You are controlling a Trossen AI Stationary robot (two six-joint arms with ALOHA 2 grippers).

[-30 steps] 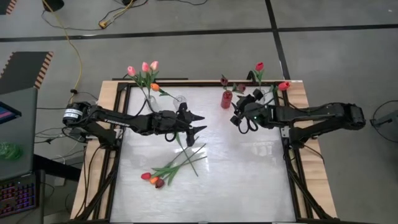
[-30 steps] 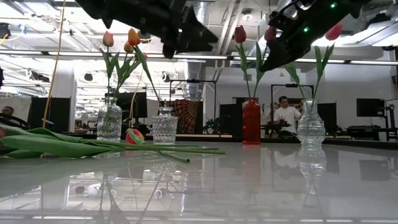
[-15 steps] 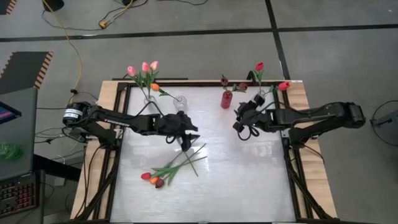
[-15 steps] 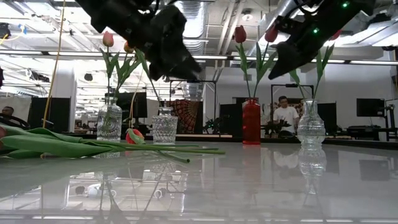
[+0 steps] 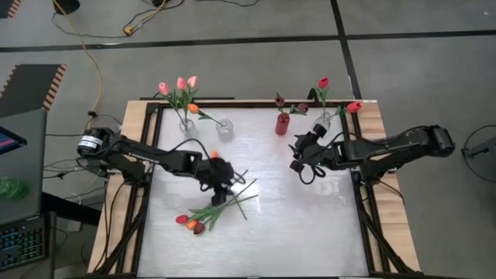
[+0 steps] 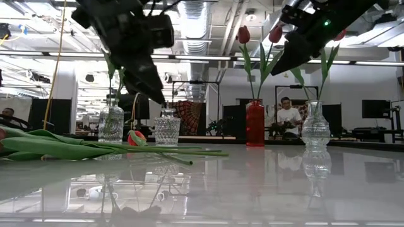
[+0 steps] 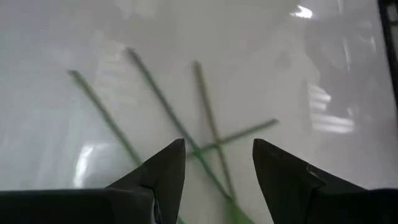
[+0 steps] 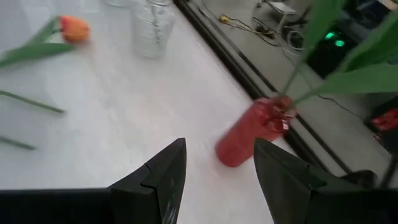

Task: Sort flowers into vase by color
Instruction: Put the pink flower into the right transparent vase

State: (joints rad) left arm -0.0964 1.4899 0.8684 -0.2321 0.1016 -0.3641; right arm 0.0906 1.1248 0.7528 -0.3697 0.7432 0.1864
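Glossy white table [image 5: 310,217] carries everything, with four vases lined along its far edge. Toward the far left corner a clear vase [image 5: 187,125] holds pink tulips [image 5: 180,84], and just beside it stands a second clear vase [image 5: 224,126] with one orange one. Out from those, left of the table's middle, the left gripper [image 5: 218,195] points down over a loose bunch of flowers [image 5: 217,205] lying flat on the table, its jaws apart with nothing between them; the left wrist view shows the crossed green stems [image 7: 205,130] on the table beyond its two fingers. The heads of that bunch, red and orange, lie toward the near left part of the table [image 5: 191,224]. Right of centre on the far edge a red vase [image 5: 282,123] holds dark red tulips, and the right wrist view shows it beyond that arm's fingers. The right gripper [image 5: 297,155] hovers above the table just out from the red vase, jaws apart and empty. Near the far right corner a clear vase [image 5: 323,121] holds red tulips [image 5: 353,106].
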